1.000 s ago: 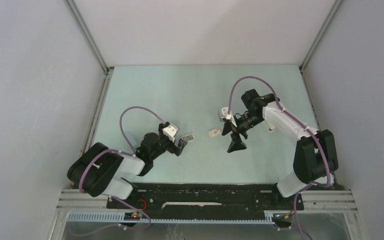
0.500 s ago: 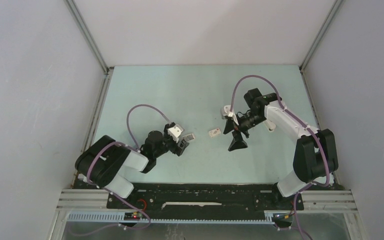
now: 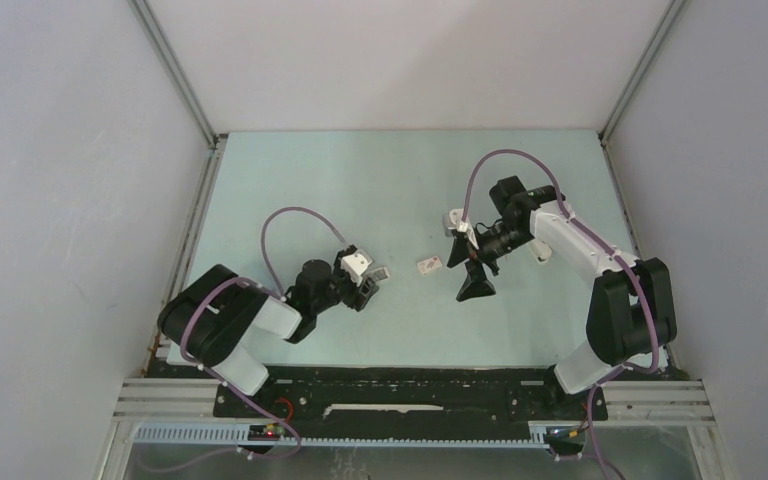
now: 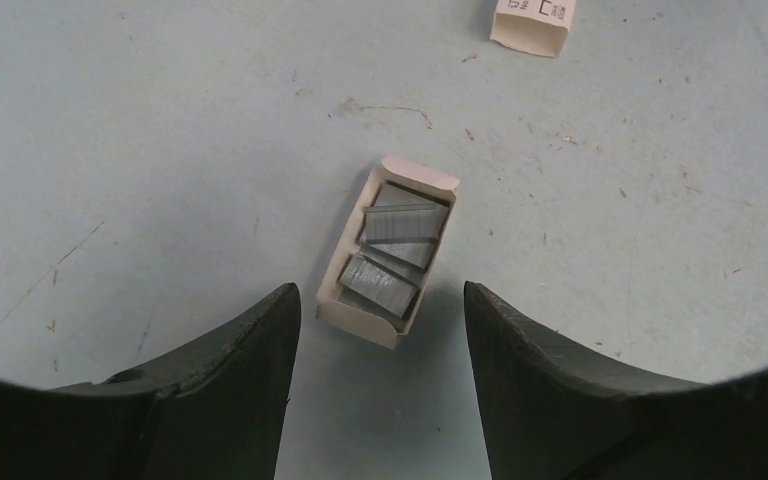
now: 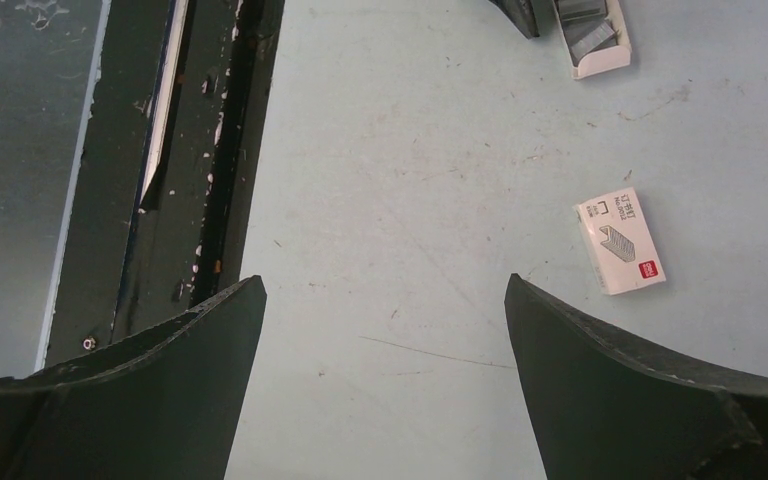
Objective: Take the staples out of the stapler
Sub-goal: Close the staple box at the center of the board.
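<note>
The scuffed, pale green surface [image 3: 360, 180] carries everything. The right tool [image 5: 385, 285] has its black wedge fingers wide apart near a white-and-red box [image 5: 620, 242]. The left tool [image 4: 380, 290], fingers apart, flanks an open cardboard tray [image 4: 360, 310] holding grey metal staples [image 4: 400, 225].

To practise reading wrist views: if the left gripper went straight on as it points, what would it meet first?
Probably the small open tray of staples, lying just ahead between the left gripper's spread fingers; then the table. Depth is unclear.
</note>
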Action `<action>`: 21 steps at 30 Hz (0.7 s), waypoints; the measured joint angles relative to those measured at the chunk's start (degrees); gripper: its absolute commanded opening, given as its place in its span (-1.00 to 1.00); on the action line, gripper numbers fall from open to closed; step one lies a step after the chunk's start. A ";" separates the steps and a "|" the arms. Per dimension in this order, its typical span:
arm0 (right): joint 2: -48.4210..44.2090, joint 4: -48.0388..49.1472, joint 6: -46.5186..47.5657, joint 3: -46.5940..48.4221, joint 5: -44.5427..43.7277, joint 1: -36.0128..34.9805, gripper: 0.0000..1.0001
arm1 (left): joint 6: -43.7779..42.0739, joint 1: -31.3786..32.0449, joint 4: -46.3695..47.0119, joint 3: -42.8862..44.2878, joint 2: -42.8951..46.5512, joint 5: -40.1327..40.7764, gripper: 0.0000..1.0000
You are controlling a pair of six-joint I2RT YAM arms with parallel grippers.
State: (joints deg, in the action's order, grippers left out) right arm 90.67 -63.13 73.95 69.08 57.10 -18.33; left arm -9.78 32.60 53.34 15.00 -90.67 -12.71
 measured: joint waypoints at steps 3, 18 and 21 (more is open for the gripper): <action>0.00 -0.02 -0.17 0.00 0.02 0.26 0.99 | -0.74 0.48 -0.92 0.55 -0.57 0.04 0.26; 0.00 0.17 0.20 0.00 -0.59 2.23 0.99 | -4.26 2.93 -0.85 1.66 -1.84 0.52 0.11; 0.00 0.55 0.81 0.00 -1.60 2.25 0.99 | -4.44 2.97 -0.70 1.84 -2.19 0.02 0.04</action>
State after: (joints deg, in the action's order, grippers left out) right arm 90.67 -62.59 74.76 69.08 55.51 -16.08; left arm -14.22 35.57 52.64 16.84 -92.86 -12.69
